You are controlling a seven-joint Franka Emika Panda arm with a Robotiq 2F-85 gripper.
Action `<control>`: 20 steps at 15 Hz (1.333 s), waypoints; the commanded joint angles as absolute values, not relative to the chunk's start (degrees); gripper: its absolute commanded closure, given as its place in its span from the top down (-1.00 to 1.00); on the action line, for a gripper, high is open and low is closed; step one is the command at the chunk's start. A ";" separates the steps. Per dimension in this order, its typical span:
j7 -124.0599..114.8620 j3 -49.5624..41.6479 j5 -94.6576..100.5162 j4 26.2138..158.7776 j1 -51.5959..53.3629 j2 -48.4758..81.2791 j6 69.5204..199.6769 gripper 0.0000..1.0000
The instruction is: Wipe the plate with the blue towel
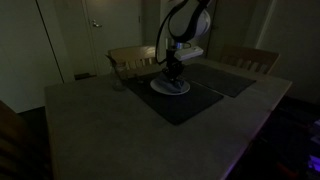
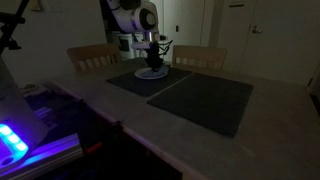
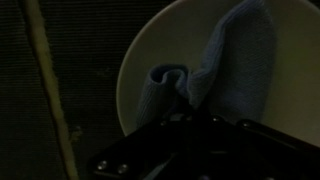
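The white plate (image 1: 170,88) lies on a dark placemat (image 1: 175,103) at the far side of the table; it also shows as the plate (image 2: 151,73) and, close up, the plate (image 3: 135,70). The blue towel (image 3: 225,60) lies crumpled on the plate in the wrist view, one fold rising into my jaws. My gripper (image 3: 190,112) is shut on that fold, directly above the plate. In both exterior views the gripper (image 1: 174,76) (image 2: 152,64) stands straight down on the plate, and the towel shows on the plate under it.
A second dark placemat (image 1: 230,78) (image 2: 200,100) lies beside the first. Wooden chairs (image 1: 132,60) (image 1: 248,58) stand at the table's far edge. The room is dim. A device with blue lights (image 2: 25,140) sits close to the table's near edge.
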State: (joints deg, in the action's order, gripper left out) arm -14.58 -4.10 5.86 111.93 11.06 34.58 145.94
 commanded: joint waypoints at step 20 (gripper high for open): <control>-1.16 1.17 2.54 112.35 7.63 35.34 143.00 -0.97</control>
State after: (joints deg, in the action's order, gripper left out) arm 3.59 7.01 -5.06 111.60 2.87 34.49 140.77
